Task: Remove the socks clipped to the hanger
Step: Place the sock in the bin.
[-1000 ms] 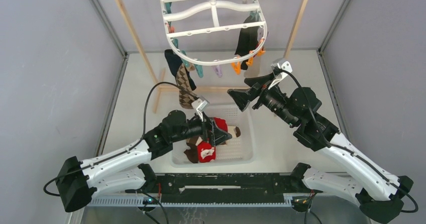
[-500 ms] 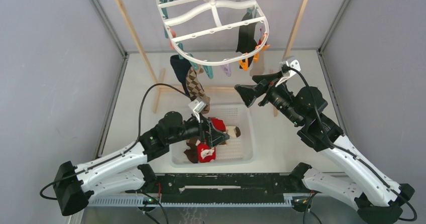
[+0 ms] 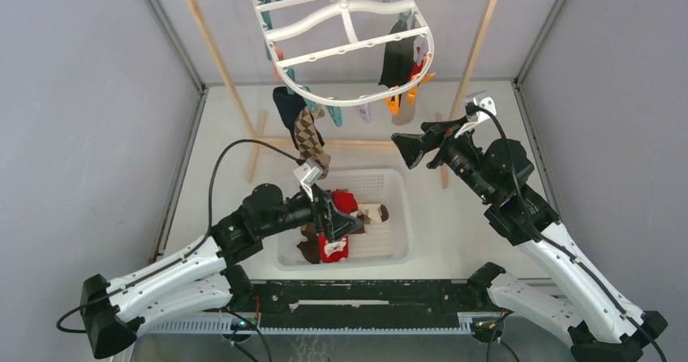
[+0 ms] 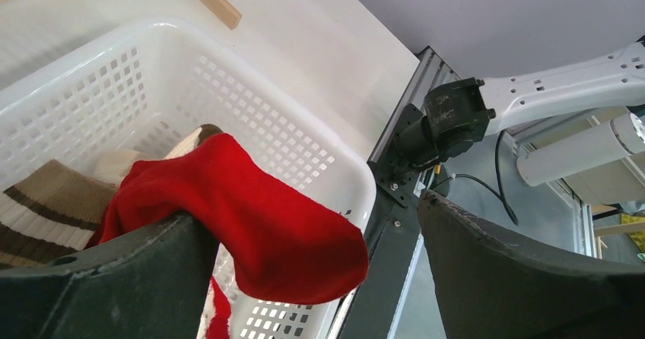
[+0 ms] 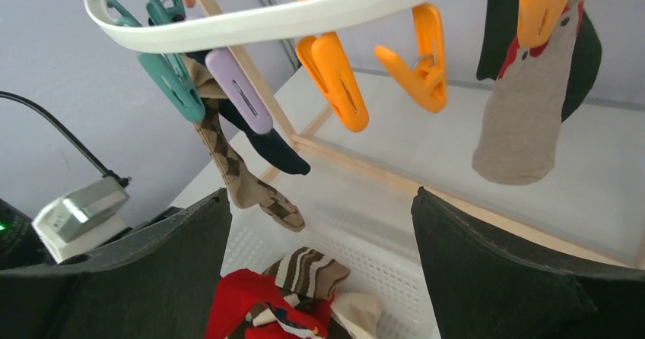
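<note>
The white oval hanger [image 3: 345,45] hangs from the metal rod. A navy sock [image 3: 285,106], a tan argyle sock [image 3: 311,139], a black sock [image 3: 397,58] and a beige sock [image 3: 403,112] are clipped to it. My left gripper [image 3: 341,220] is open over the basket, with a red sock [image 4: 251,217] draped over its left finger. My right gripper [image 3: 410,147] is open and empty in the air, below the hanger's front right rim [image 5: 289,16]. In the right wrist view the beige sock [image 5: 525,118] hangs at the upper right and the argyle sock [image 5: 243,179] at the left.
A white perforated basket [image 3: 385,244] between the arms holds red [image 5: 243,301], brown striped [image 5: 312,274] and pale socks. The wooden rack's legs [image 3: 219,62] stand left and right of the hanger. Empty orange [image 5: 335,80], teal and lilac clips dangle from the rim.
My right gripper has moved right, away from the basket. My left gripper has drawn back slightly left. The hanger and its socks have swung.
</note>
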Motion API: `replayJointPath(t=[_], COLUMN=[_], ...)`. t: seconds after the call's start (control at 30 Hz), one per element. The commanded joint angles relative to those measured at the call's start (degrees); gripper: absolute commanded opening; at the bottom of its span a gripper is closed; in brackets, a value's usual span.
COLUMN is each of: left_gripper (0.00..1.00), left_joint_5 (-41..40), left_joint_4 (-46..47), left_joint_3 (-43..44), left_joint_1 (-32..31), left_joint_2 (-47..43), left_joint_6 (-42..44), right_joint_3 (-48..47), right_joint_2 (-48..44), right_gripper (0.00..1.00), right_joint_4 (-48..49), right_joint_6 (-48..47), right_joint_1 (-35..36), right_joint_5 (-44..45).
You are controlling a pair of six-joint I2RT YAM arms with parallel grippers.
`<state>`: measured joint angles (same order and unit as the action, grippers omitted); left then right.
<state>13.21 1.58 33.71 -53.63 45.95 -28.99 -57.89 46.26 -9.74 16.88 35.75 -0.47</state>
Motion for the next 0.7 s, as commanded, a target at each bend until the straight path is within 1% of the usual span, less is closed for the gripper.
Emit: replayJointPath(t=[0.0,0.13,0.23,0.43,0.53,0.67], left_gripper=[1.0,1.0,1.0,1.0,1.0,1.0], left_joint_5=[-1.0,-2.5,-4.5,-12.6,-14.9,-14.1], left_joint_4=[-0.3,-1.2,-5.5,-19.8,-24.2,-28.4], left_joint_3=[3.1,3.4,4.8,12.0,14.2,16.8], left_joint_1=[-0.3,-0.3,-0.3,-0.4,-0.5,-0.6], left_joint_2=[-2.7,-4.3,-4.1,1.2,3.9,7.9], left_joint_6=[1.8,2.0,2.3,4.6,6.0,7.3], right_joint_3=[1.1,1.8,2.0,2.0,2.0,2.0], right_joint_2=[0.2,0.8,1.3,2.0,2.1,2.4], right_gripper=[0.94,0.94,0.94,0.94,0.95,0.95], right_joint_4=[0.8,1.3,1.5,1.3,1.2,0.9], right_joint_6=[1.5,1.9,2.0,2.0,2.0,2.1], right_joint_1=[-0.9,-1.1,-1.2,-1.2,-1.2,-1.3], right_joint_5=[-1.7,-2.6,-3.2,-4.0,-4.3,-4.5])
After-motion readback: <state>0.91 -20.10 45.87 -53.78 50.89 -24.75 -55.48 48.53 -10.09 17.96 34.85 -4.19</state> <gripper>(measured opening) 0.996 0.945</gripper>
